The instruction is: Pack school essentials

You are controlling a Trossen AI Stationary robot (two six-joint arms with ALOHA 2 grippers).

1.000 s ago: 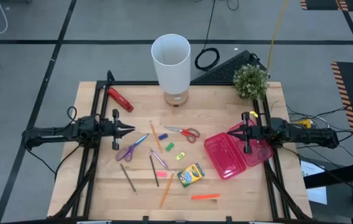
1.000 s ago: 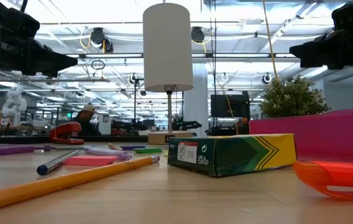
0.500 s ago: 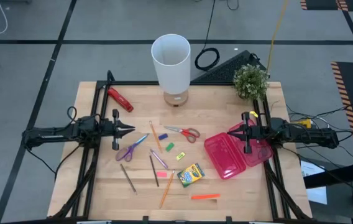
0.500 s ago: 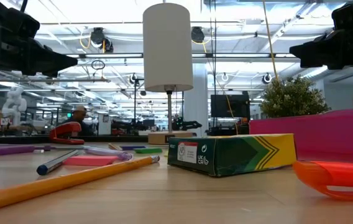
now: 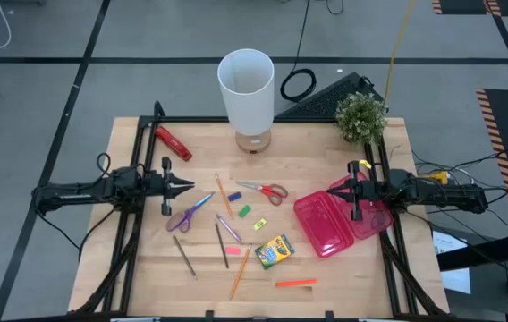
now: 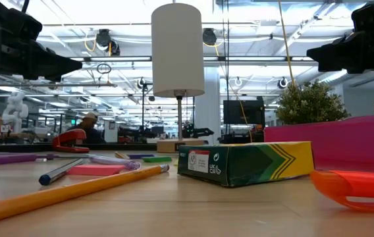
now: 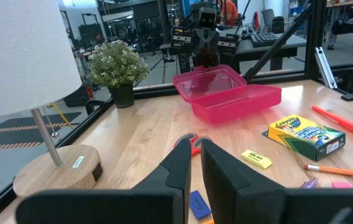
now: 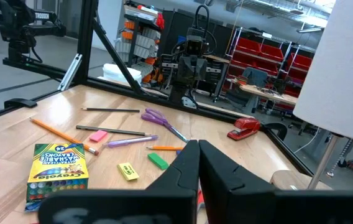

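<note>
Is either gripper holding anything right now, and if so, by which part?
Nothing is held. The left gripper and the right gripper both hover above the table with jaws nearly closed and empty.

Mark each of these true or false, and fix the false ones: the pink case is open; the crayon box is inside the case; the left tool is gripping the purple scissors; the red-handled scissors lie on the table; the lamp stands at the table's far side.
1. The pink case is open. True.
2. The crayon box is inside the case. False: it lies on the table beside it.
3. The left tool grips the purple scissors. False: it holds nothing, raised above the table.
4. The red-handled scissors lie on the table. True.
5. The lamp stands at the far side. True.
</note>
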